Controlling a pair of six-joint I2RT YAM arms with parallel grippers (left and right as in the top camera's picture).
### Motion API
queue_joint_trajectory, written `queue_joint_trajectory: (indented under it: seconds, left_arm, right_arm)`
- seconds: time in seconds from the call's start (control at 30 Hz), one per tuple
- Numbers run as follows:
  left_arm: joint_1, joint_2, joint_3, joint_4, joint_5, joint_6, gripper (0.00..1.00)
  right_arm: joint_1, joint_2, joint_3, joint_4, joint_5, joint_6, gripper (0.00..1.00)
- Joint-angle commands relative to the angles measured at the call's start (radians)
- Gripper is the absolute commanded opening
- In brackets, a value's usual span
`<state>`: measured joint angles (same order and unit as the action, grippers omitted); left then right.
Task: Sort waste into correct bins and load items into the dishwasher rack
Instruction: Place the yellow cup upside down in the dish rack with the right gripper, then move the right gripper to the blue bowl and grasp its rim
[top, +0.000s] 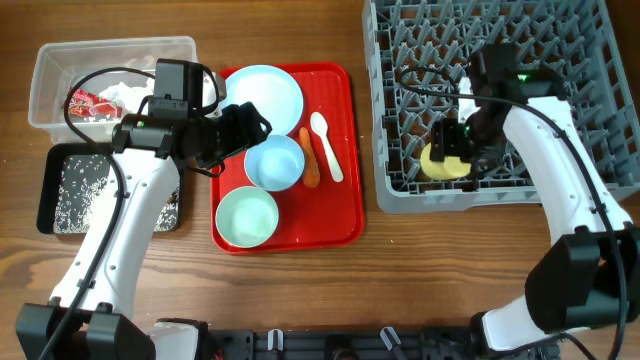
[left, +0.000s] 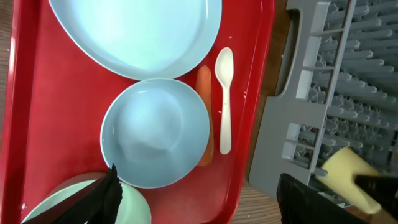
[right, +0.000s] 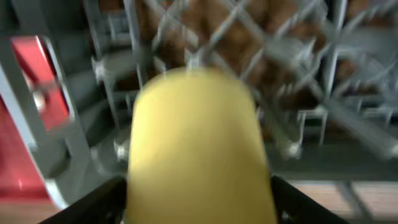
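Yellow cup (right: 196, 143) being released by right claw (top: 451, 148), low inside dishwasher rack (top: 400, 196), pegs (top: 420, 60) just beneath claw. Seat cup squarely between pegs before leaving it; tilt risks toppling. Left claw (left: 205, 199) wide apart, empty, bowl (left: 155, 134) just ahead.

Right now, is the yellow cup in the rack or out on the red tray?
In: the yellow cup is inside the dishwasher rack, by its front wall, being released by the right gripper.
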<state>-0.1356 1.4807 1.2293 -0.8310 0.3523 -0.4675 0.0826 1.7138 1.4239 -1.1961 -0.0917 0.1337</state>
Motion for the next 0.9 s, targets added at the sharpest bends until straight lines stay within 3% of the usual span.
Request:
queue_joint_trajectory:
  seconds: [0.0, 0.07, 0.17, 0.33, 0.43, 0.53, 0.67, 0.87]
  left_arm:
    - [-0.002, -0.01, 0.01, -0.001, -0.014, 0.019, 0.82]
    - [-0.002, -0.01, 0.01, -0.001, -0.014, 0.019, 0.82]
    - [-0.002, -0.01, 0.01, -0.001, -0.014, 0.019, 0.82]
    - [-0.002, -0.01, 0.008, -0.005, -0.014, 0.02, 0.82]
    - [-0.003, -0.01, 0.008, -0.026, -0.014, 0.083, 0.85]
    - [-0.005, -0.009, 0.008, -0.062, -0.029, 0.15, 0.87]
    - [-0.005, -0.009, 0.007, -0.117, -0.133, 0.15, 0.87]
    - [-0.005, -0.009, 0.007, -0.152, -0.173, 0.15, 0.86]
  right_arm:
    - [0.001, 0.022, 0.011, 0.042, 0.005, 0.034, 0.82]
    - [0.001, 0.022, 0.029, 0.056, -0.031, 0.034, 0.89]
    - [0.001, 0.022, 0.085, 0.05, -0.048, 0.034, 0.91]
    - [0.009, 0.021, 0.243, -0.004, -0.157, 0.023, 0.91]
    - [0.058, 0.016, 0.299, -0.004, -0.2, 0.023, 0.89]
    - [0.145, 0.018, 0.299, 0.026, -0.209, 0.029, 0.89]
    - [0.244, 0.018, 0.296, 0.079, -0.197, 0.08, 0.88]
    - [0.316, 0.023, 0.28, 0.144, -0.198, 0.139, 0.84]
